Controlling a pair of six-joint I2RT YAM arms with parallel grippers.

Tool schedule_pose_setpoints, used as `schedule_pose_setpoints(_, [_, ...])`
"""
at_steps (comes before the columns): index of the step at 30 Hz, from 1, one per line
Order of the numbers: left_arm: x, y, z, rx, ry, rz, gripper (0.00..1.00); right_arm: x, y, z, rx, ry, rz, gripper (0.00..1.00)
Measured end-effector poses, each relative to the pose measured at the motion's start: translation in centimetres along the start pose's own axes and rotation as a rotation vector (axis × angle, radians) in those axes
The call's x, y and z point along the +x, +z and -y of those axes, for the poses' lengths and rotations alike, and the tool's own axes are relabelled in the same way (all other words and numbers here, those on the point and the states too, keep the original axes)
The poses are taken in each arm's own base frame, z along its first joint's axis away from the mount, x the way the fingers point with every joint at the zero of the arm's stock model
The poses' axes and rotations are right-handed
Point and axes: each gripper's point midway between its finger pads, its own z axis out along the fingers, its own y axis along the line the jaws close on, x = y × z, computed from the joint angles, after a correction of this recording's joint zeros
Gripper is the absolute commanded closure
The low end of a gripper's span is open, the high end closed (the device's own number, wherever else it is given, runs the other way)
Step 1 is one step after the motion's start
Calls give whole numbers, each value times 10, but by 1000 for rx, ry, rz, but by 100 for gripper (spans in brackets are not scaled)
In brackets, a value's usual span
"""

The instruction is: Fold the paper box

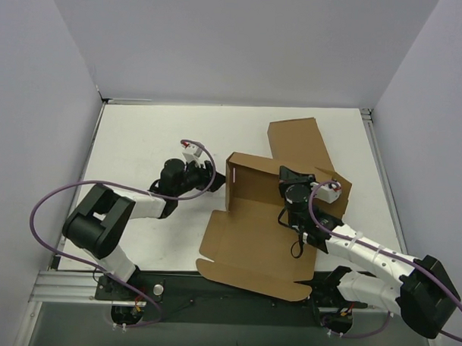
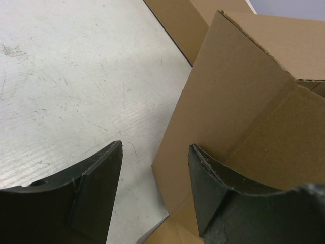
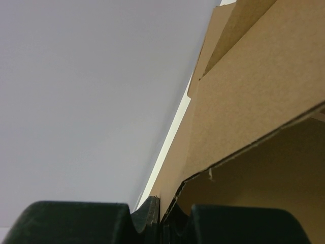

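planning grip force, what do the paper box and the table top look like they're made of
The paper box: brown kraft cardboard, matte and uncoated by the look; sharp creases and rough, fibrous cut edges, possibly thin corrugated. The table: a hard white board, perhaps laminate or paint, with a slight sheen; fine scratches and scuffs show in the left wrist view.

Bright, diffuse light from above, thin soft shadows hugging the brown kraft cardboard paper box (image 1: 251,242) on the matte white table (image 1: 141,139) — top view sharp, right wrist view soft toward 6 o'clock.
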Motion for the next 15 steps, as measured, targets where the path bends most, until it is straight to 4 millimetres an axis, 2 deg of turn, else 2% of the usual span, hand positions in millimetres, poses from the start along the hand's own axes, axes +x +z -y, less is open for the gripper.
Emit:
schedule_pose_setpoints(4, [3, -3, 0, 7, 29, 10, 35, 2, -2, -5, -29, -29, -5, 100])
schedule_pose_setpoints(9, [17, -10, -4, 6, 45, -1, 35, 10, -9, -16, -94, -89, -24, 100])
schedule_pose_setpoints(15, [34, -15, -2, 9, 96, -8, 35, 13, -17, -19, -152, -142, -33, 100])
